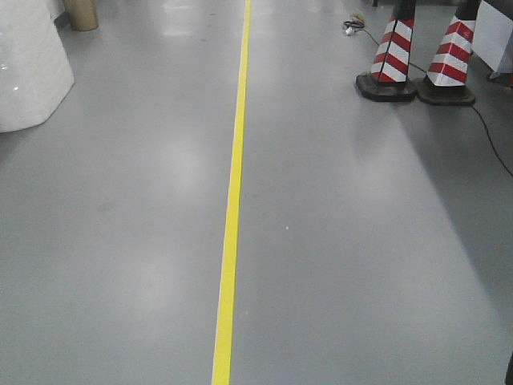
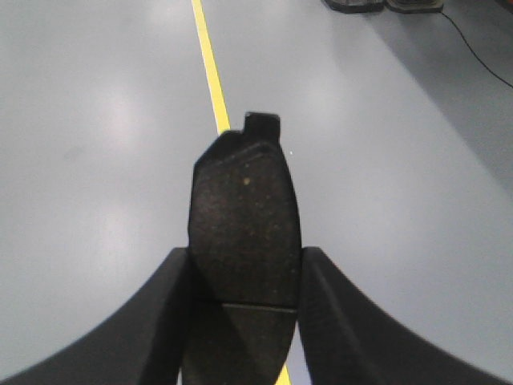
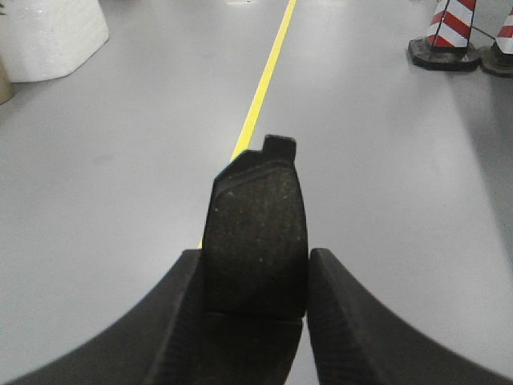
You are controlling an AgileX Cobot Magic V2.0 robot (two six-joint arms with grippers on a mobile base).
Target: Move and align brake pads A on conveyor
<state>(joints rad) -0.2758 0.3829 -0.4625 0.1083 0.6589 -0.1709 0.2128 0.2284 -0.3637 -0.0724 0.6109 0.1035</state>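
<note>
In the left wrist view a dark brake pad A (image 2: 244, 216) stands lengthwise between the black fingers, its groove low near the jaws, and my left gripper (image 2: 244, 269) is shut on it. The right wrist view shows the same hold: another brake pad A (image 3: 256, 233) sticks forward out of my right gripper (image 3: 255, 269), which is shut on its sides. Both pads hang in the air over a grey floor. The conveyor is out of view in every frame. Neither gripper shows in the front view.
A yellow floor line (image 1: 232, 200) runs straight ahead over the grey floor. Two red-and-white cones (image 1: 390, 56) on black bases stand at the far right, with a black cable (image 1: 490, 140) trailing from them. A white bulky object (image 1: 28, 64) sits far left.
</note>
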